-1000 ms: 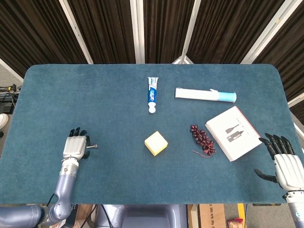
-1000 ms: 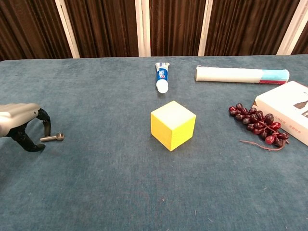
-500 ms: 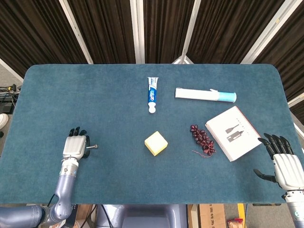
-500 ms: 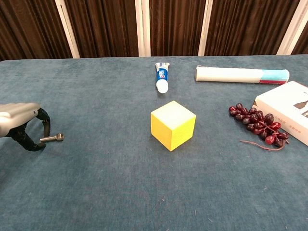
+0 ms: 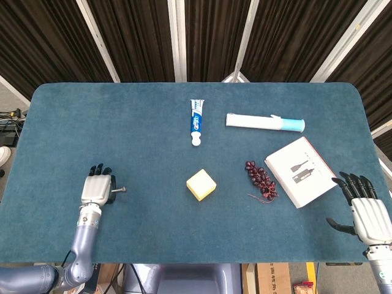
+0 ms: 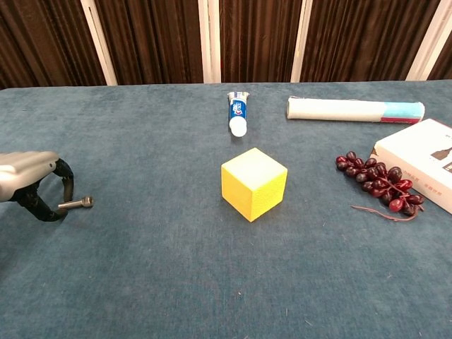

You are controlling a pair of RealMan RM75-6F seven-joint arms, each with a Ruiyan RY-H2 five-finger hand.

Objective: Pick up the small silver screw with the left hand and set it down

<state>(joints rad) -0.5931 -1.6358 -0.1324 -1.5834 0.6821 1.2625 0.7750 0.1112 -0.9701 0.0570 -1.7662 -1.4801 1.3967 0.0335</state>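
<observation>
The small silver screw is at the left front of the blue table, its head pointing right. My left hand is low over the cloth right beside it. In the chest view the left hand curls its thumb and a finger around the shaft end of the screw and pinches it close to the table surface. My right hand hovers at the table's right front corner, fingers spread, holding nothing. It does not show in the chest view.
A yellow cube sits mid-table, with a bunch of dark grapes and a white box to its right. A toothpaste tube and a white-and-blue tube lie further back.
Almost nothing has moved. The left hand and screw stay in place, and the right hand has stayed where it was.
</observation>
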